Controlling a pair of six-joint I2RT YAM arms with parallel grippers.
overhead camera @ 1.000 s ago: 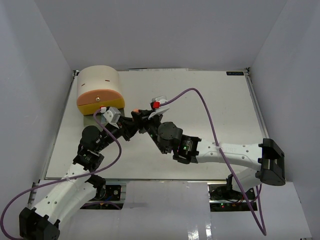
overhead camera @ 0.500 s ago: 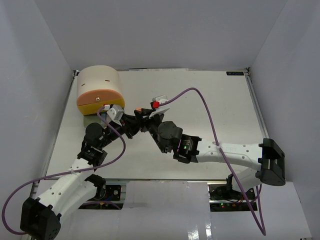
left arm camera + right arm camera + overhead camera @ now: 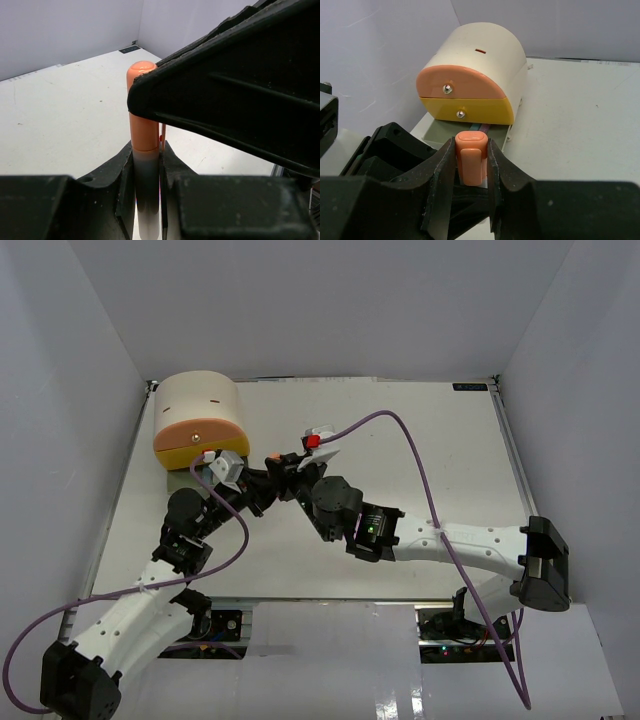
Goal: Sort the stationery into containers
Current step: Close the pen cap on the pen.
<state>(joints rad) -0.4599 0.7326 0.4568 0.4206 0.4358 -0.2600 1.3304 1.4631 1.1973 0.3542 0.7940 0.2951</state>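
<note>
One second on, nudged slightly nearer the cabinet (image 3: 195, 405). Clamping the marker (image 3: 142, 95) by its grey barrel with the left pincer (image 3: 146, 152) and by its orange cap with the right pincer (image 3: 471, 150), above the surface (image 3: 460, 440). Probably lining up for the open bottom drawer (image 3: 436, 131).

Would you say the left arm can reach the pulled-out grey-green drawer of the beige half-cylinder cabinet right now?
Probably yes: the grey-green drawer stands open close to the left gripper, though the right gripper also clamps its orange-capped marker.
</note>
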